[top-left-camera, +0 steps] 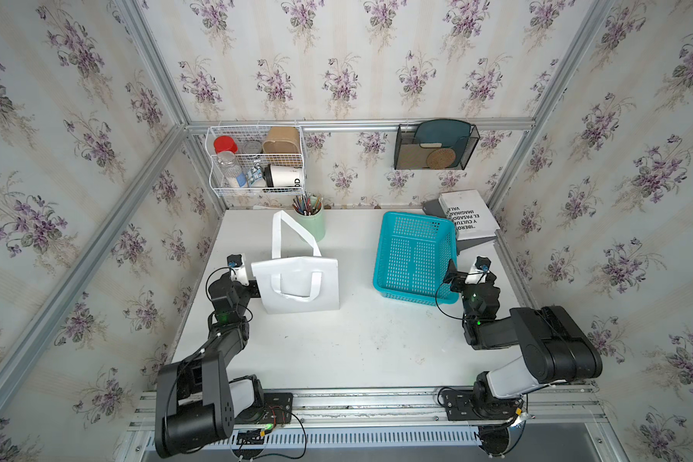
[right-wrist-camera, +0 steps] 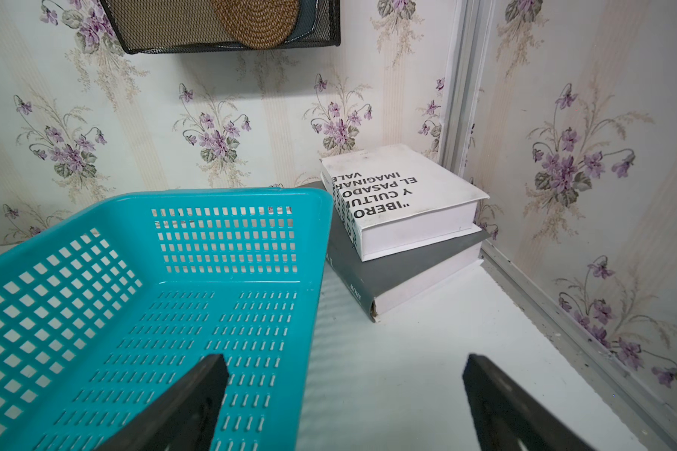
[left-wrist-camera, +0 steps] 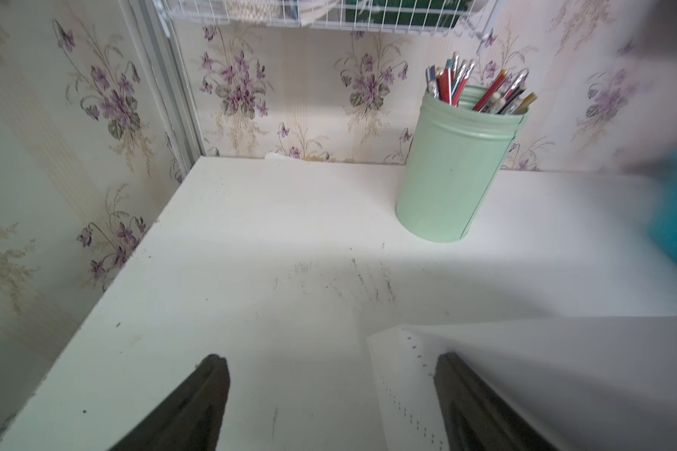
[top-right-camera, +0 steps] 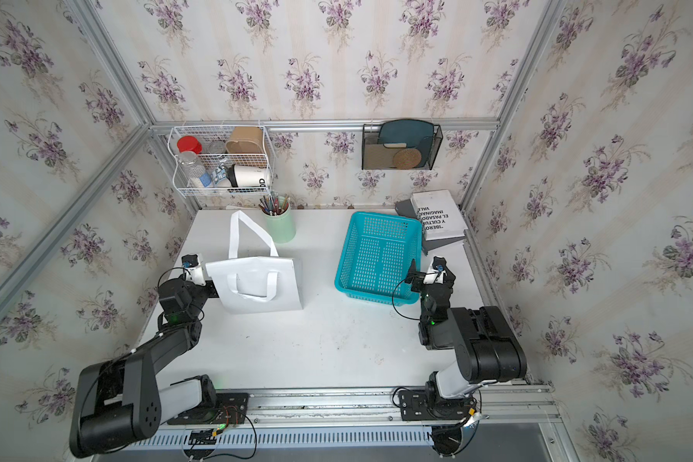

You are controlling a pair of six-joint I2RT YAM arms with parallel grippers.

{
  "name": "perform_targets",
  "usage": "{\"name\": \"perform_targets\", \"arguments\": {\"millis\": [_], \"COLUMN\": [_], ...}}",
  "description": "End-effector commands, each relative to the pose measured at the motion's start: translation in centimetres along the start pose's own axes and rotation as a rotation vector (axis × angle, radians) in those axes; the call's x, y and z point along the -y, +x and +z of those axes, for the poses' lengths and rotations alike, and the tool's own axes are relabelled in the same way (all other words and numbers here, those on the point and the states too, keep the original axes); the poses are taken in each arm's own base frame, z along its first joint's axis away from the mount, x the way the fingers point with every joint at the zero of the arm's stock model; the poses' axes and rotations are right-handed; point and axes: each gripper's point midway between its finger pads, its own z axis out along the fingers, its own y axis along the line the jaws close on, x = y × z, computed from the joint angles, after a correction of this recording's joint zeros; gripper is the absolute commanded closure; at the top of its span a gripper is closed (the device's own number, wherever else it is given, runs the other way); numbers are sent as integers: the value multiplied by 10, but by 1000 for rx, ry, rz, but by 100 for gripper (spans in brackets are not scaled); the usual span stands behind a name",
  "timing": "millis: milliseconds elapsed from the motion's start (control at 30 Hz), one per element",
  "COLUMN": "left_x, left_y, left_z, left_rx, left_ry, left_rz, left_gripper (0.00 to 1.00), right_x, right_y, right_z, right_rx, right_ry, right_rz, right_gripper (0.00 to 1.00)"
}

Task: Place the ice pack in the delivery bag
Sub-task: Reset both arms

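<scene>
The delivery bag [top-left-camera: 325, 280] [top-right-camera: 285, 280] is white and stands upright on the table's left half. One strap rests on it and the other loops toward the back. My left gripper [top-left-camera: 253, 289] [left-wrist-camera: 331, 363] is open at the bag's left edge. In the left wrist view one finger sits over the bag's stitched corner [left-wrist-camera: 403, 363] and the other over bare table. My right gripper [top-left-camera: 461, 273] [right-wrist-camera: 346, 363] is open at the right rim of the turquoise basket [top-left-camera: 415, 256] [right-wrist-camera: 133, 312], one finger above the basket's floor. The ice pack is out of view; the basket looks empty.
A mint cup of pencils [top-left-camera: 311, 222] [left-wrist-camera: 454, 168] stands behind the bag. Two stacked books [top-left-camera: 467, 216] [right-wrist-camera: 399, 203] fill the back right corner. A white wire rack [top-left-camera: 257, 160] and a black mesh holder [top-left-camera: 435, 146] hang on the back wall.
</scene>
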Motion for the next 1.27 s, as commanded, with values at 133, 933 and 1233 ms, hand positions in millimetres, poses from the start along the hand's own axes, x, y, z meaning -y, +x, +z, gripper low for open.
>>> {"name": "perform_targets", "arguments": {"millis": [133,933,1233], "left_x": [6,35,35], "left_y": [-9,19,19], "left_z": [-2,48,48], "left_rx": [48,-38,-39], "left_ry": [64,12,12], "left_rz": [-14,59,59], "left_gripper": [15,8,7], "right_x": [-2,15,14], "right_y": [1,-22,-21], "right_z": [0,-51,-52], "right_rx": [-2,197,196], "right_ry": [-11,38,35], "right_rz": [-9,40,37], "right_gripper": [0,0,0]}}
